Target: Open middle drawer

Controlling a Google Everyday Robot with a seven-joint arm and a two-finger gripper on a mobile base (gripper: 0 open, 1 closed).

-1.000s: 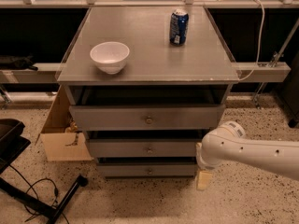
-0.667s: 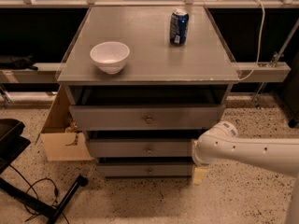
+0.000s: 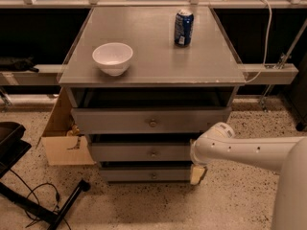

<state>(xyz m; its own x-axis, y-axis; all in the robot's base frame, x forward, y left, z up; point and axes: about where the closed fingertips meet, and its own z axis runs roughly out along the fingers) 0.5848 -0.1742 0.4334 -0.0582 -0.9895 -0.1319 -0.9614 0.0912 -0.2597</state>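
— Which step are you on?

— The approach, I'd say. Your gripper [image 3: 197,174] hangs low by the right end of the bottom drawer [image 3: 134,175]. It stands fully open.

— And the middle drawer?

— The middle drawer [image 3: 139,152] lies up and left of the gripper, seemingly not pulled out yet. Its knob [image 3: 153,153] is further left. Next you'd likely need to rise a little, shift left, close on the knob, then pull straight out.

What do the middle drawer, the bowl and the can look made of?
The middle drawer looks like painted wood: matte grey front, small metal knob. The bowl: smooth white, ceramic or plastic, unclear. The can: probably metal, blue printed skin. The gripper sits low by the drawers' right edge.
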